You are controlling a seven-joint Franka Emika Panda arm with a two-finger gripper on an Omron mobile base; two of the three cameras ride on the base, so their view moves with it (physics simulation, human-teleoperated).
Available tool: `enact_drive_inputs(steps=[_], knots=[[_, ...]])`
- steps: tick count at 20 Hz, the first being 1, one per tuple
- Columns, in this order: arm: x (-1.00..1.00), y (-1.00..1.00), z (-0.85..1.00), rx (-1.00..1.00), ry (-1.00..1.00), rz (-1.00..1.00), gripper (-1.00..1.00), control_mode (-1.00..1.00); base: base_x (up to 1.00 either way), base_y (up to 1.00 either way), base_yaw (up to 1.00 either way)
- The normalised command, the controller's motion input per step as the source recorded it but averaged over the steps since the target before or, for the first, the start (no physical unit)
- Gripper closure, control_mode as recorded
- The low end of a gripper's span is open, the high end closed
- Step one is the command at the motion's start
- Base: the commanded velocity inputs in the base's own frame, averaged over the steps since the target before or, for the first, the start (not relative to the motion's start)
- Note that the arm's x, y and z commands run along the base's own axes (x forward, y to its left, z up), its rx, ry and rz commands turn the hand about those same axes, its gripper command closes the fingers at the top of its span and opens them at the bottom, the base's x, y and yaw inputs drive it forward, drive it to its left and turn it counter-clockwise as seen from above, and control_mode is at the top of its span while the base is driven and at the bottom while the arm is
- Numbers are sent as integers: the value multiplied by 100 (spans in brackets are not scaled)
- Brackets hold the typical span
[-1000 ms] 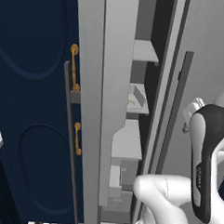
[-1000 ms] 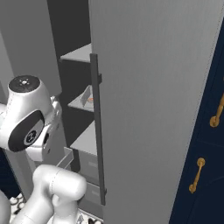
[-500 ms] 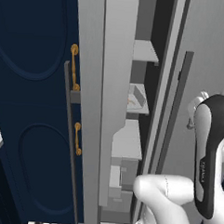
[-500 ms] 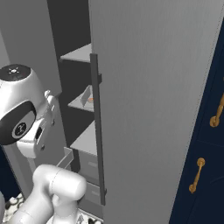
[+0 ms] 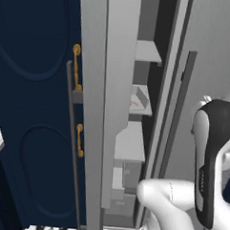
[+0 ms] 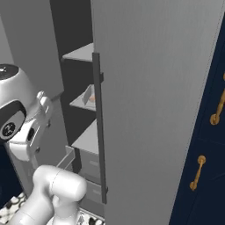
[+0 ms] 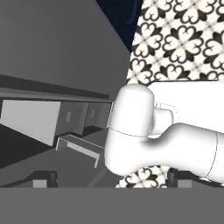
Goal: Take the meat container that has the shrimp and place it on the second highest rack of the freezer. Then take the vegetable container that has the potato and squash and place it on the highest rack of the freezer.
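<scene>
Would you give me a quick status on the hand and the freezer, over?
Hand open, nothing held. Shrimp container sits on the second highest rack. Highest rack bare where visible. Freezer door partly blocks the opening.

So the freezer (image 5: 118,107) is cracked open, and through the gap you can see its grey shelves stacked up. The highest rack (image 5: 147,51) looks bare, and the second highest rack (image 5: 140,105) has a tray on it with a tiny orange bit, the shrimp (image 5: 133,102). Drawers (image 5: 125,177) sit lower down. Navy cabinets (image 5: 36,108) with gold handles (image 5: 77,67) are on the left. White arm (image 5: 207,165) sits bottom right.
</scene>
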Motion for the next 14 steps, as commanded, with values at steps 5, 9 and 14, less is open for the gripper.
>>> enact_drive_inputs(steps=[5,9,14], knots=[[0,0,0,0,0,0,-100,100,-95,48,15],[0,0,0,0,0,0,-100,100,-55,100,40],[0,0,0,0,0,0,-100,100,-36,100,49]])
